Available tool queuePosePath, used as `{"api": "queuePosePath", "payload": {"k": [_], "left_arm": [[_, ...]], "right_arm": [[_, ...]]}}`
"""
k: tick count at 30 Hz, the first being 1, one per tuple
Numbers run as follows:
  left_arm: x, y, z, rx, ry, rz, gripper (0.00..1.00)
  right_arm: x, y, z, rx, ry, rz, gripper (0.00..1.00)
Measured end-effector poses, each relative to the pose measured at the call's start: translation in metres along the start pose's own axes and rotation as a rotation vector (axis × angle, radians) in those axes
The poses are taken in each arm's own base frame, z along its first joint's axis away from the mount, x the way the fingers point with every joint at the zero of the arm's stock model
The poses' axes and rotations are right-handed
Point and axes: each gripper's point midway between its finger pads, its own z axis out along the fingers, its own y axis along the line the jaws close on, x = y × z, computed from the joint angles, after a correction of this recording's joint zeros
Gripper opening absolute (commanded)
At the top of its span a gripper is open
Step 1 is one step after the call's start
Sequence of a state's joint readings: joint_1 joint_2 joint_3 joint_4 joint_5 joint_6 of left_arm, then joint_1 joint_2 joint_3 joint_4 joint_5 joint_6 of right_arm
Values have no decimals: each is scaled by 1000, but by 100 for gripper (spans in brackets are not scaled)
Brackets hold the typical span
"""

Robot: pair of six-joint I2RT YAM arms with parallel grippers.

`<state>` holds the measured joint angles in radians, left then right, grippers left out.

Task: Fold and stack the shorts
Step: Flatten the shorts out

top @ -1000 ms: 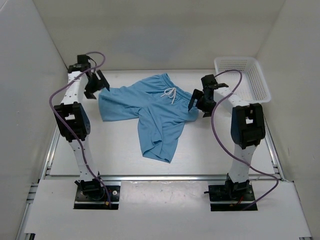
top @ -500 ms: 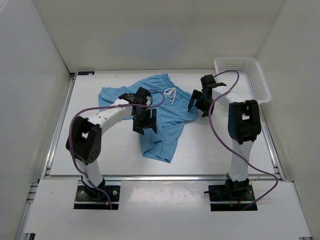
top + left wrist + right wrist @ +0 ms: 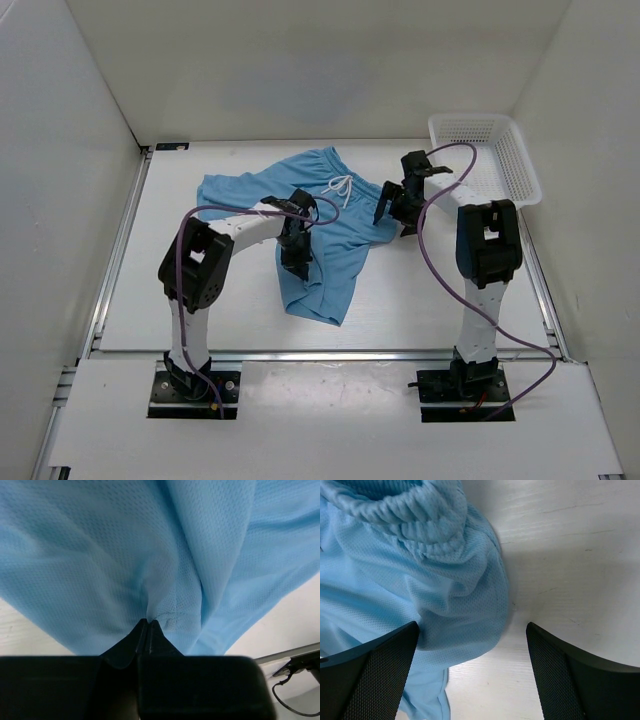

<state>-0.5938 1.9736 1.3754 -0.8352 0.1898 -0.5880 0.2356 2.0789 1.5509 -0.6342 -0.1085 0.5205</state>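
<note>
left gripper (image 3: pixel 146 623) jaws pinched on shorts (image 3: pixel 100 555) fold, contact partly hidden; right gripper (image 3: pixel 471 626) jaws wide apart, holding nothing.

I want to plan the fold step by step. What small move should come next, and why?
Probably lower the right gripper and close it on the shorts near the waistband. Its fingers are open with that edge of fabric between them, while the left gripper seems shut on a pinch of fabric.

Left tool (image 3: pixel 147 624) pinched closed, pointing down; right tool (image 3: pixel 471 627) spread wide.
</note>
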Motion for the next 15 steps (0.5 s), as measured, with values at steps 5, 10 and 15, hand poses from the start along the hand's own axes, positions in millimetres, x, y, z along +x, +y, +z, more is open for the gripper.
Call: {"api": "queuePosePath", "payload": {"k": [5,10,15], "left_arm": [[-11,14,-27,-13,-61,-20,10],[-47,63,-114,-6,-280,-118,10],[-69,137,-167,-51,-428,-267,10]], "right_arm": [[-8,10,0,-34,-9,-7,85],[-15,19,4,-68,-7,-16,59],[-16,21,12,-79,8,-16,8]]}}
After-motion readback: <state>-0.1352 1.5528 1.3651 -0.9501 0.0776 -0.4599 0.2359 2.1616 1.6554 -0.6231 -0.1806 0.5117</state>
